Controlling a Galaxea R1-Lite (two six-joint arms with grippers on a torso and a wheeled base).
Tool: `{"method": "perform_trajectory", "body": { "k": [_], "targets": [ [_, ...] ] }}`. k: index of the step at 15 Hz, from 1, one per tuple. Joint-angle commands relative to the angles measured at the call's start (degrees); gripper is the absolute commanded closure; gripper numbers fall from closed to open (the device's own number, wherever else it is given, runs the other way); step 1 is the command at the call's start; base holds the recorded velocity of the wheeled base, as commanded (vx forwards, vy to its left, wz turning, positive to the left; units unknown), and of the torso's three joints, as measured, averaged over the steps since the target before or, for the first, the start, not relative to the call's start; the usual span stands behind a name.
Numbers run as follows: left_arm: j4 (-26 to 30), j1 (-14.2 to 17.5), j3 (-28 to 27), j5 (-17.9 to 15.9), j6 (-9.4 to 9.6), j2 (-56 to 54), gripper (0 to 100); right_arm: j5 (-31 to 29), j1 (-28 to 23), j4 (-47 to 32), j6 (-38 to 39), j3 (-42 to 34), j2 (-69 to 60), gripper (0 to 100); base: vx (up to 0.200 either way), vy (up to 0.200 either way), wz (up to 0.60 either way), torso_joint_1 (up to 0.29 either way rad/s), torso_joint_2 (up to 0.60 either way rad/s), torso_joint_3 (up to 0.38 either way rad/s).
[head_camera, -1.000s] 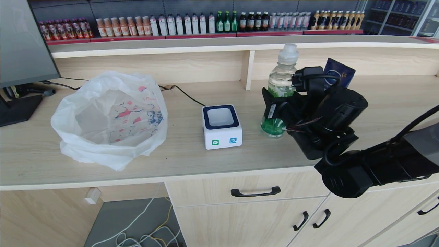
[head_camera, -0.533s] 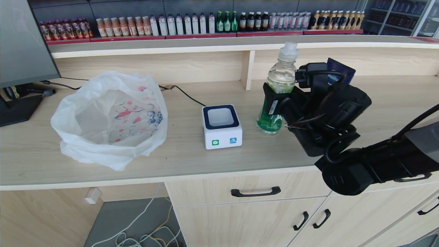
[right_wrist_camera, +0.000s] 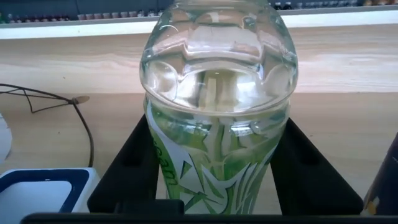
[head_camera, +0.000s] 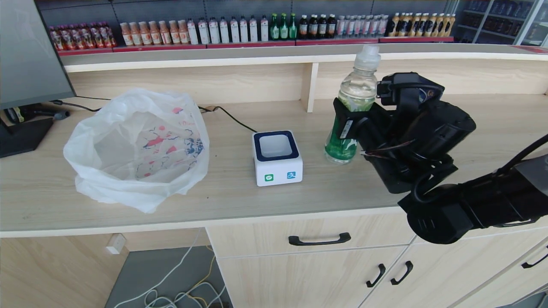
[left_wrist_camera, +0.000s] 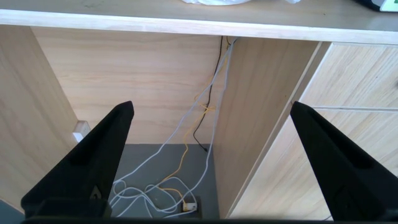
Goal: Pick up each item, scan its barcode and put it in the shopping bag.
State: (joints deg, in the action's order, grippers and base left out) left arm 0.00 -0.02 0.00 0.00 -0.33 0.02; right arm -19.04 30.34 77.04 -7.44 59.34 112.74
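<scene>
The right gripper (head_camera: 353,126) is clamping its fingers around the green-labelled middle of the bottle (head_camera: 354,95), holding it nearly upright just to the right of the scanner (head_camera: 276,157), though I cannot tell whether its base is touching the tabletop (head_camera: 239,196). The bag (head_camera: 137,145) is sitting open on the far side of the scanner, well apart from the bottle. The left gripper (left_wrist_camera: 211,162) is hanging wide open and holding nothing, in front of the tabletop edge facing loose cables (left_wrist_camera: 168,186).
</scene>
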Motion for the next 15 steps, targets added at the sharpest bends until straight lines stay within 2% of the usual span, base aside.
{"method": "perform_trajectory", "body": {
  "k": [1,6,9,12,15],
  "targets": [
    [0.0,0.02,0.0,0.0,-0.02,-0.02,0,0.06,0.07,0.12,-0.12,-0.46,-2.08,100,0.0,0.0,0.0,0.0,0.0,0.0],
    [0.0,0.02,0.0,0.0,-0.02,-0.02,0,0.15,1.74,0.56,-0.3,-8.98,-9.12,100,0.0,0.0,0.0,0.0,0.0,0.0],
    [0.0,0.02,0.0,0.0,-0.02,-0.02,0,2.34,6.31,1.88,-0.21,-17.86,-15.27,100,0.0,0.0,0.0,0.0,0.0,0.0],
    [0.0,0.02,0.0,0.0,-0.02,-0.02,0,2.69,6.84,2.23,-0.03,-24.01,-21.07,100,0.0,0.0,0.0,0.0,0.0,0.0],
    [0.0,0.02,0.0,0.0,-0.02,-0.02,0,2.96,6.84,3.2,-0.12,-34.73,-28.72,100,0.0,0.0,0.0,0.0,0.0,0.0]
  ]
}}
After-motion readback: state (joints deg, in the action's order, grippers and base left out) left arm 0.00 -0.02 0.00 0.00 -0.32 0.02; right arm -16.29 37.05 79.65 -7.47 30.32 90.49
